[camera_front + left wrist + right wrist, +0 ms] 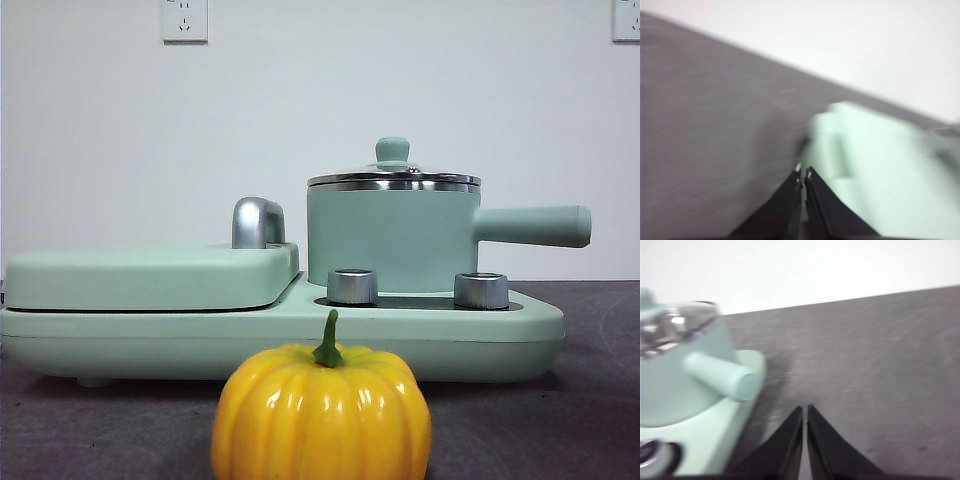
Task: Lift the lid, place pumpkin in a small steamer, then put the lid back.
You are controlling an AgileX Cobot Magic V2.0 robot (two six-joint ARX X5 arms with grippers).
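Observation:
The yellow-orange pumpkin [321, 413] with a green stem sits on the dark table, close to the front camera. Behind it the mint-green small steamer [390, 238] stands on the appliance base, its long handle [532, 225] pointing right. The glass lid [393, 176] with its mint knob rests on the pot. In the right wrist view the small steamer [675, 375] and lid [675, 325] show to one side, and my right gripper [804, 409] is shut, empty, over the bare table beyond the handle's end. My left gripper [803, 171] is shut and empty near the base's corner [840, 145]. Neither arm appears in the front view.
A wide mint-green appliance base [180, 330] carries a flat cover [150, 275] with a chrome handle [257, 222] on its left half. Two silver knobs [352, 285] stand in front of the pot. A white wall with sockets rises behind the table.

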